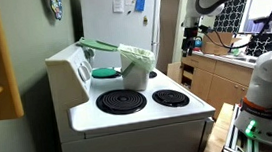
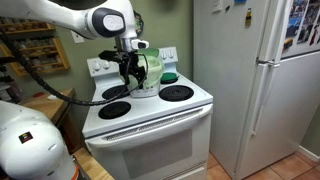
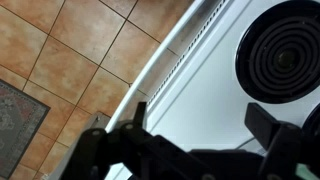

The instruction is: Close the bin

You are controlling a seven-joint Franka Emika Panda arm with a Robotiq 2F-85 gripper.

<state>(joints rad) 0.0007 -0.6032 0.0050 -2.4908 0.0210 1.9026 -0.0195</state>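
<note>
Toward the back edge of the stove top (image 1: 185, 113), in an exterior view, we see the bin (image 1: 135, 66): a whitish, translucent plastic box, tapered and thin-walled. Its light-green flip lid (image 1: 97, 44) stands open, reaching toward the back-left corner. A flat teal dish (image 1: 106, 73) sits just beside it, and a black coil burner (image 1: 121, 100) lies nearer the front edge. The gripper (image 1: 193, 32) hangs well off the stove's right side, apart from the bin.

In an exterior view from the front, the gripper (image 2: 129, 68) overlaps the bin (image 2: 151, 72) in the picture. We cannot tell depth from here, but nothing shows contact.

In the wrist view, the gripper (image 3: 195, 150) has its dark fingers spread wide with nothing between them. Below them we see brown floor tiles (image 3: 60, 60), the smooth white enamel front edge and ribbed coils.

We judge the approach is in hand and the closing not yet begun. The next move calls for reaching the back edge, getting behind the thin lid and tipping it forward. The bin looks light, so a hard push could slide it.
</note>
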